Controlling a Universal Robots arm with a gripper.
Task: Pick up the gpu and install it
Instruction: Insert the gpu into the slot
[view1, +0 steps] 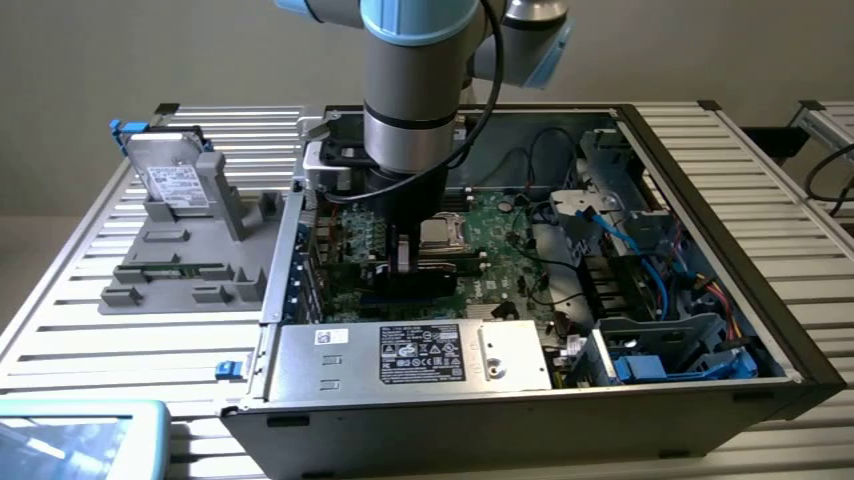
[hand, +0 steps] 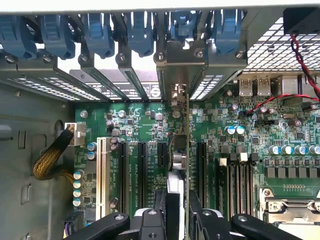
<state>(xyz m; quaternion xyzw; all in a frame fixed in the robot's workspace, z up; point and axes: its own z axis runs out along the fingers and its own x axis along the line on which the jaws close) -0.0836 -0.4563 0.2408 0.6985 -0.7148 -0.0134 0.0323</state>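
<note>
Fingers (hand: 202, 220) of the gripper (hand: 176, 216) clamp the gpu (hand: 186, 150) edge-on, standing upright over the motherboard (hand: 145, 125) among its black slots. Beyond, its bracket meets the case's rear wall beneath blue latches (hand: 140, 30).

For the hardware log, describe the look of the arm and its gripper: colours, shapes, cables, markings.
The arm is a thick silver-grey metal tube with light blue caps at its joints and a black ring band low on the tube. A black cable runs down its side. Its lower end turns black toward the gripper, whose fingers are matte black, angular linkage bars joined by silver round-headed screws. No markings are legible.
</note>
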